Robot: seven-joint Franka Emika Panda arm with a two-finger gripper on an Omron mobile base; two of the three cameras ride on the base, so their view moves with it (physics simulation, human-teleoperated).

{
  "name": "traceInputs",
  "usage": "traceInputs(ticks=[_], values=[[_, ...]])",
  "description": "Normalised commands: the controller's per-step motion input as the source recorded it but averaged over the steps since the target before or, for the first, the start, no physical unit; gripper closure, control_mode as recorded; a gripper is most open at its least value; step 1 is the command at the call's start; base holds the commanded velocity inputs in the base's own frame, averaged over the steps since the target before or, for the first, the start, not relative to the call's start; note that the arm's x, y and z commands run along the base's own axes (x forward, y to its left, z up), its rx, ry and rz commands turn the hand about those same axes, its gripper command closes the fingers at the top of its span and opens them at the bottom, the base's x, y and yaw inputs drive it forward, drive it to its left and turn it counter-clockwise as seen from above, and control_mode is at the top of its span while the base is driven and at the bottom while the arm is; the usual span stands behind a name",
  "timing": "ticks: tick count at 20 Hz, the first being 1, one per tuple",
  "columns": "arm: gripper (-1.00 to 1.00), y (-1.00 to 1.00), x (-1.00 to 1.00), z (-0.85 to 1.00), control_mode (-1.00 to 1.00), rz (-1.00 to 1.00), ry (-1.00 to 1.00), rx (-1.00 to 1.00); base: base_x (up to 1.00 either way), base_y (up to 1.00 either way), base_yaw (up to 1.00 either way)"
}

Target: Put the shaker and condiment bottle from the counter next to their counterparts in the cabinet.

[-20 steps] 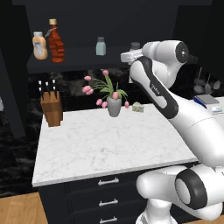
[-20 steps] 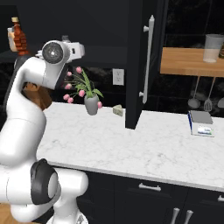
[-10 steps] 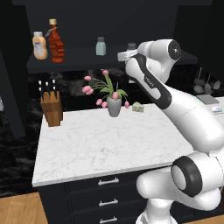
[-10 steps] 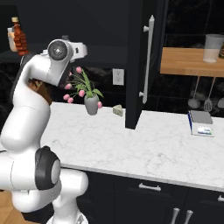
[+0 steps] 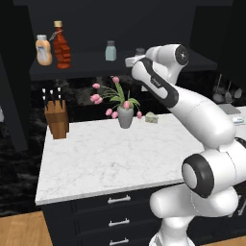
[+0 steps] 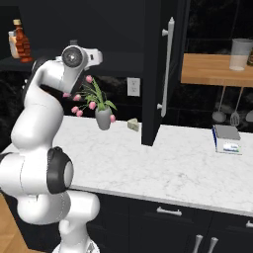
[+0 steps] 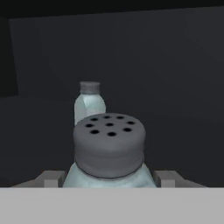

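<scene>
While our arm reaches up into the cabinet point(image 5: 120, 62), we have the shaker point(image 7: 109, 148) clamped between the two finger tips of the gripper point(image 7: 109, 178), one tip pressed against each side of its pale body just under the grey perforated cap. From the left base view the shaker point(image 5: 140, 52) shows only as a dark cap at the end of our wrist, over the cabinet shelf. Its twin shaker point(image 7: 89, 101) stands upright on that shelf, just beyond the held one and slightly to its left in the hand view; in the left base view the twin point(image 5: 111, 50) sits near the middle of the shelf. Far left on the same shelf we see the condiment bottle point(image 5: 61, 44) standing just beside the squat orange bottle point(image 5: 43, 50). Below the cabinet, the counter point(image 5: 110, 158) carries a vase of pink tulips point(image 5: 124, 108) and a knife block point(image 5: 56, 117).
</scene>
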Motion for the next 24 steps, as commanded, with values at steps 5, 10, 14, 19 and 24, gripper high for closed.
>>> traceInputs(ticks=[5, 10, 14, 19, 24], values=[[1.00, 0.06, 0.41, -0.04, -1.00, -0.02, 0.00, 0.00, 0.00, 0.00, 0.00], [1.00, 0.13, 0.42, -0.12, -1.00, -0.02, 0.00, 0.00, 0.00, 0.00, 0.00], [1.00, 0.14, 0.44, -0.17, -1.00, -0.01, 0.00, 0.00, 0.00, 0.00, 0.00], [1.00, 0.08, 0.44, -0.19, -1.00, 0.00, 0.00, 0.00, 0.00, 0.00, 0.00], [1.00, 0.00, 0.38, -0.27, -1.00, 0.00, 0.00, 0.00, 0.00, 0.00, 0.00]])
